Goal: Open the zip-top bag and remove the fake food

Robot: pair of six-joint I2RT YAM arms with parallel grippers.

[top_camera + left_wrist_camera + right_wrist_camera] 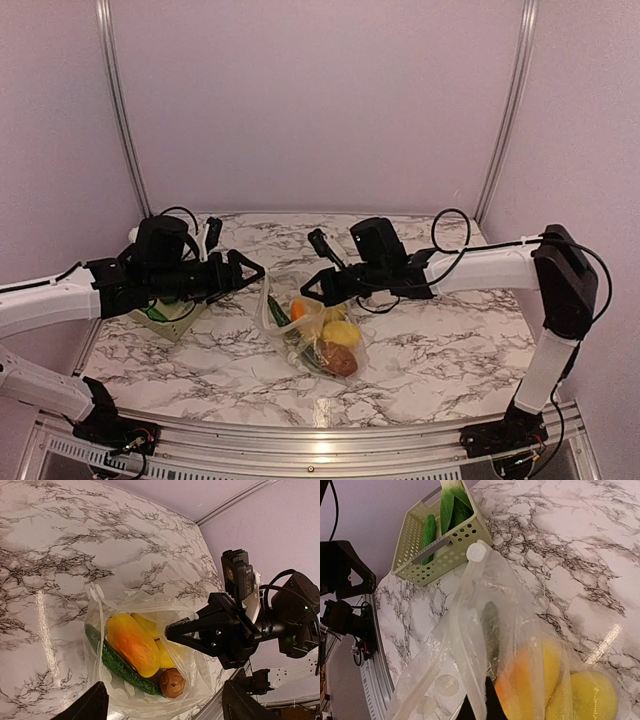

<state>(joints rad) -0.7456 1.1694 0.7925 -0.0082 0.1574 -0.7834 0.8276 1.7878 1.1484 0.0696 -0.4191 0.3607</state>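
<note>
The zip-top bag lies on the marble table between the arms, its mouth held up and open. Inside is the fake food: an orange-yellow piece, a green cucumber, a brown lump and a lemon. My right gripper is shut on the bag's rim, lifting that edge. My left gripper hovers just left of the bag's mouth, its fingers spread wide with nothing between them. In the left wrist view the bag fills the space under the left gripper.
A pale green slatted basket with green vegetables stands at the table's left, under my left arm. The metal rail runs along the table's near edge. The right arm's body is close to the bag's far side.
</note>
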